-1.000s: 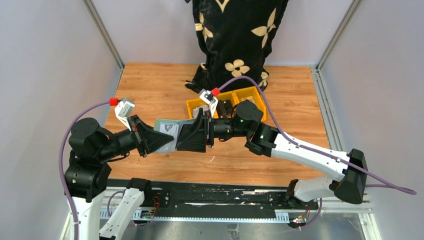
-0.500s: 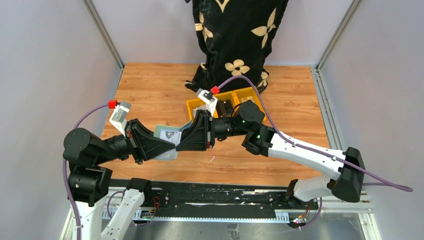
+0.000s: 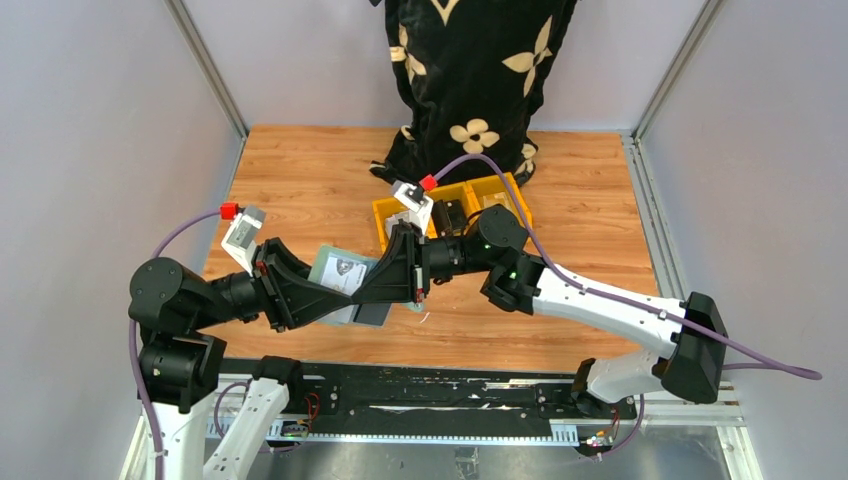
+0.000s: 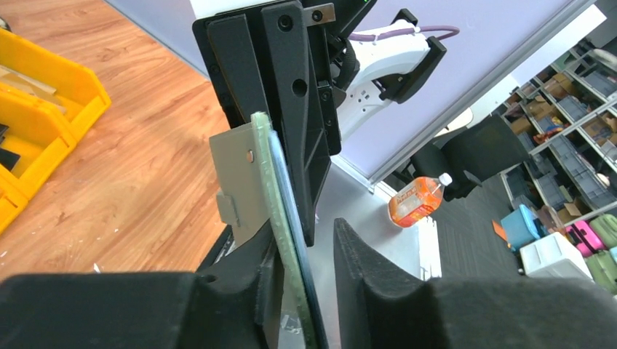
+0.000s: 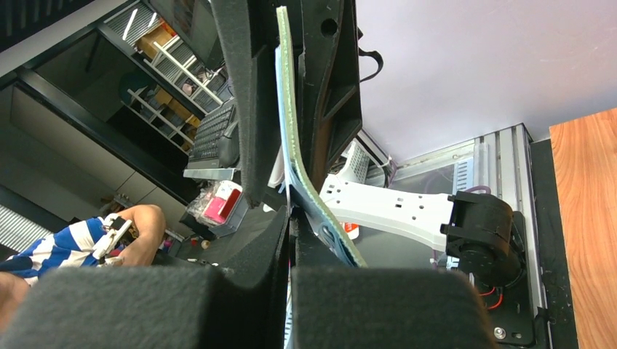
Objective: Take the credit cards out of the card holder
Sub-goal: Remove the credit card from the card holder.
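Card holder [image 3: 345, 272] hangs in the air over the bench [image 3: 300, 170], between both arms: my right jaws pinched together on one end, my left jaws slightly apart, the holder leaning on one pad [image 4: 256, 291]. No card clearly out. I judge: right grips firm, left closes on a card edge alone, then draws straight along the slot.

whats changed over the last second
The left gripper and its arm swung toward the near edge. The card holder tilted with it, and the right gripper followed slightly. The right gripper has closed on the holder; the yellow bins are unmoved.
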`<state>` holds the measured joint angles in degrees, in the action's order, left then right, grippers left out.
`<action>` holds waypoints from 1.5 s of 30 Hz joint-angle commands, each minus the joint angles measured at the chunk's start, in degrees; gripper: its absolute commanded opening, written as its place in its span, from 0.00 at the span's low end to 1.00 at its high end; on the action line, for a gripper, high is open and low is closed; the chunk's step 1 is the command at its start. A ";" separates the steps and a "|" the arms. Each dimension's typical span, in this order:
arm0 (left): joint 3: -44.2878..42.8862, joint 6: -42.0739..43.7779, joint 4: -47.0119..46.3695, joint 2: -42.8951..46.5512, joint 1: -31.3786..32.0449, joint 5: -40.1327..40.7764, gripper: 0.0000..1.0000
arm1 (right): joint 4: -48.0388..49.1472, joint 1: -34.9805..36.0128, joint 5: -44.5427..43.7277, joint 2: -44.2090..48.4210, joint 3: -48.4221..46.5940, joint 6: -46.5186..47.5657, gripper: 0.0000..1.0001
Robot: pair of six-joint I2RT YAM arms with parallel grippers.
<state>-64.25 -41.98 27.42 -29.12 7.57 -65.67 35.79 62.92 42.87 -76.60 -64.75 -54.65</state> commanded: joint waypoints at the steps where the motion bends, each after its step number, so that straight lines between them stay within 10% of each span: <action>1: 0.08 -0.90 1.22 0.00 0.16 -3.77 0.28 | 3.75 0.37 -2.61 1.38 1.81 0.14 0.00; 24: -2.16 -2.28 -1.01 -1.11 0.16 -3.51 0.00 | 3.00 0.36 -5.02 7.37 8.85 2.41 0.00; 28: -2.14 -1.24 -0.51 -0.95 0.16 -2.71 0.00 | 6.22 0.48 -5.25 6.31 8.13 0.32 0.30; 32: -2.39 0.10 0.42 -1.11 0.16 -2.19 0.00 | 8.42 0.89 -4.67 4.00 5.36 -0.95 0.38; 41: -4.50 5.35 5.68 -1.95 0.16 -1.03 0.00 | 8.34 0.66 -4.51 4.48 6.47 -0.69 0.00; 45: -5.97 6.62 6.76 -2.79 0.16 -0.56 0.00 | 6.43 -0.54 -4.43 7.65 10.19 0.25 0.00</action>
<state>-67.51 -37.76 32.95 -31.14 7.57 -65.36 42.87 63.35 38.87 -72.58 -57.69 -55.68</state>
